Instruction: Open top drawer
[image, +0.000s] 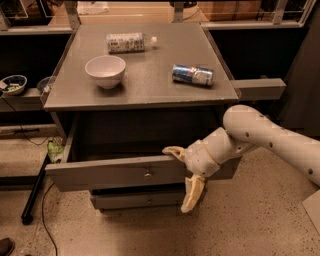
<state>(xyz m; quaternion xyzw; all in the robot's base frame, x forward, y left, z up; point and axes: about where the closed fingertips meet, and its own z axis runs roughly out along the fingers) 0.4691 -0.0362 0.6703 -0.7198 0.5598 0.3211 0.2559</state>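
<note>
The top drawer (110, 173) is a wide grey drawer with a small round metal knob (147, 173) at its centre. It stands pulled out from the grey cabinet, and its dark inside shows. My gripper (183, 174) is at the drawer front, right of the knob. It is open, with its tan fingers spread: one finger (173, 151) hooks over the front's top edge and the other hangs below the front's lower edge. My white arm (270, 142) reaches in from the right.
On the cabinet top (150, 90) are a white bowl (105, 71), a lying bottle (127, 42) and a lying can (193, 74). A narrower grey drawer (135, 201) sits slightly open below. A black leg and cable (35, 192) lie on the floor at left.
</note>
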